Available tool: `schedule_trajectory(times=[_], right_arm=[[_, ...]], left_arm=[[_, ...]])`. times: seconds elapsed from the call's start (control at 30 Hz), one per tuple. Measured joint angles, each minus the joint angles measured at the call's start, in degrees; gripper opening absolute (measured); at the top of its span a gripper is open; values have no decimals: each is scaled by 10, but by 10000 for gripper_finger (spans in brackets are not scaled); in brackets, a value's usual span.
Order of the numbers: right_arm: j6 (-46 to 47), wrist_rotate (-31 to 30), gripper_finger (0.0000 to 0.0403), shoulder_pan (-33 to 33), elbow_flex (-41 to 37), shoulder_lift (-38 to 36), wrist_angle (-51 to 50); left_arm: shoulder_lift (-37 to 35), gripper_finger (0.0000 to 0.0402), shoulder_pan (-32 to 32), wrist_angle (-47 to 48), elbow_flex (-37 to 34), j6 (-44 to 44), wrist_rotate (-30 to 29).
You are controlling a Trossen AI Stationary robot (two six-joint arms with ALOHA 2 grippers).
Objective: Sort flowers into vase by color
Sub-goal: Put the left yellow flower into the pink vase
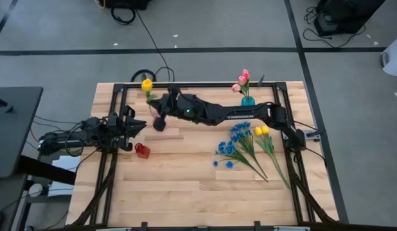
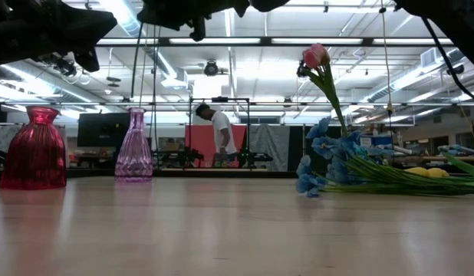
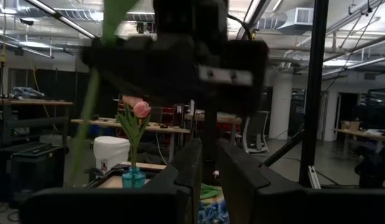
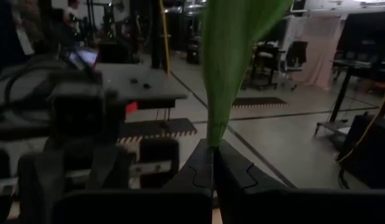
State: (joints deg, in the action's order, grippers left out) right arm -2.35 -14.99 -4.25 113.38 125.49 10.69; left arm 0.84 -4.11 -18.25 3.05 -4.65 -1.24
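My right gripper (image 1: 164, 104) reaches across to the table's left half, shut on a yellow tulip (image 1: 146, 85) near the purple vase (image 1: 159, 122) (image 2: 135, 146). The red vase (image 1: 142, 149) (image 2: 36, 149) stands nearer the near edge. Pink tulips (image 1: 243, 81) (image 2: 315, 55) stand in a teal vase (image 1: 248, 101) (image 3: 133, 178). Blue sprays (image 1: 234, 144) (image 2: 329, 165) and two yellow tulips (image 1: 261, 131) lie flat on the table's right half. My left gripper (image 1: 133, 126) (image 3: 209, 177) waits left of the vases, open by a narrow gap. My right gripper (image 4: 212, 163) pinches the yellow tulip's green leaf or stem (image 4: 212, 134) between its two fingers. The fingers come roughly level from the table's right. The flower is lifted clear of the table, its yellow head (image 1: 146, 85) toward the far edge.
A black frame (image 1: 185, 84) runs round the table's far side and both sides. The right arm (image 1: 224, 114) spans the far half of the table. A person (image 2: 218, 132) stands in the room beyond. Bare wood (image 1: 185, 186) fills the near half.
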Motion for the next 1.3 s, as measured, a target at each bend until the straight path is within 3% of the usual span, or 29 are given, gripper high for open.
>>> schedule_trajectory(times=[0.5, 1.3], right_arm=[[10, 11, 9, -22, -3, 1, -21], [86, 50, 10, -42, -138, 1, 57]], left_arm=[[1, 56, 0, 5, 0, -5, 4], [1, 56, 0, 6, 0, -5, 4]])
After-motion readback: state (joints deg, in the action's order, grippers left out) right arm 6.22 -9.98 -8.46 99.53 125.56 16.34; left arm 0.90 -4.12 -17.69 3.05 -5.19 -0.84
